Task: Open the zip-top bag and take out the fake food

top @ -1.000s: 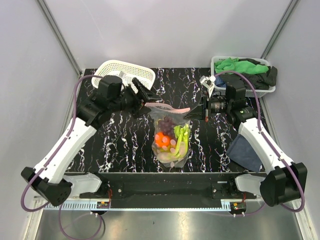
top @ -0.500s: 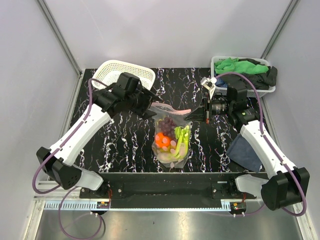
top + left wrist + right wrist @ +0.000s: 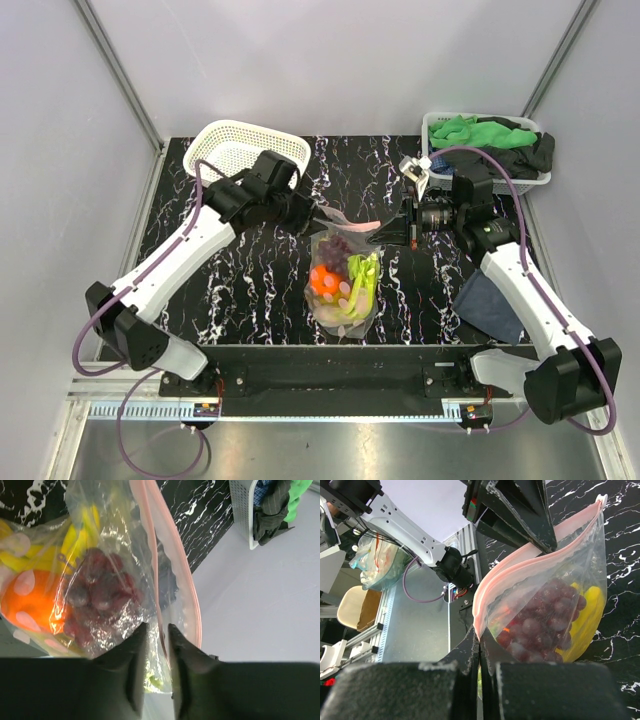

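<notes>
The zip-top bag (image 3: 340,275) lies mid-table, its pinkish zip strip (image 3: 352,222) lifted at the far end. Inside it is the fake food: purple grapes (image 3: 335,250), an orange piece (image 3: 322,281), pale-green stalks (image 3: 364,280) and a yellow banana (image 3: 82,535). My right gripper (image 3: 384,236) is shut on the right corner of the strip (image 3: 485,597); its fingertips (image 3: 473,645) pinch the plastic. My left gripper (image 3: 314,214) is at the bag's left mouth. Its fingers (image 3: 137,645) stand a narrow gap apart, and one layer of the zip strip (image 3: 159,605) runs between them.
A white lattice basket (image 3: 245,147) stands at the back left. A grey bin (image 3: 438,125) of green and black cloths sits at the back right, and a dark blue cloth (image 3: 490,302) lies by the right arm.
My left arm has swung right to the bag's mouth, and its jaws have narrowed around one lip. The right gripper has kept its hold, barely moving.
</notes>
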